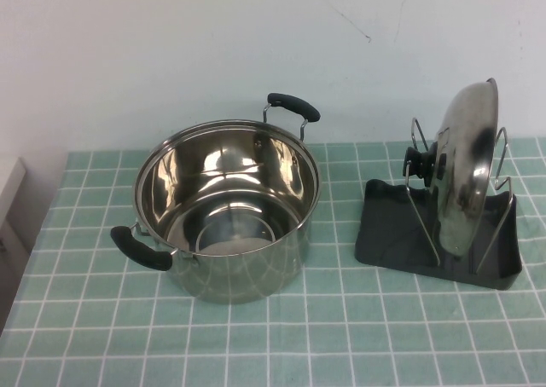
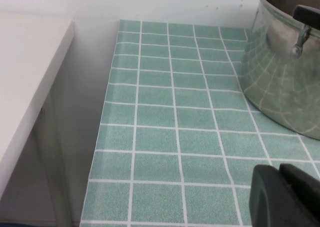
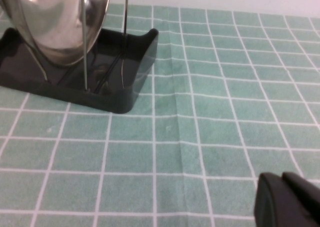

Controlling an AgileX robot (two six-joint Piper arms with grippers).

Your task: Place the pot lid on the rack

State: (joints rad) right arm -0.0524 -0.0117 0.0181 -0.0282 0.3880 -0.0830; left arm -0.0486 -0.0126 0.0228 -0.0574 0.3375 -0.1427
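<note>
A green tiled cloth [image 1: 256, 327] is covering the table; the shiny domed lid [image 1: 465, 170] is standing upright between the rack's [image 1: 388, 233] wire loops, beside the open steel pot [image 1: 226, 212]. The left gripper [image 2: 287, 197] is hanging low near the pot and the right gripper [image 3: 290, 202] near the rack; both are closed.

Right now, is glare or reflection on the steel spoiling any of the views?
High view: the open stainless-steel pot mirrors the checked cloth, and the domed steel pot lid in the dark grey rack shows dark reflections. Left gripper and right gripper sit dark at their wrist views' edges.

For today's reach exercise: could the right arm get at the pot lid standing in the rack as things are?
Probably yes: bare cloth lies between the right gripper and the rack holding the pot lid. The left gripper is in front of the pot.
</note>
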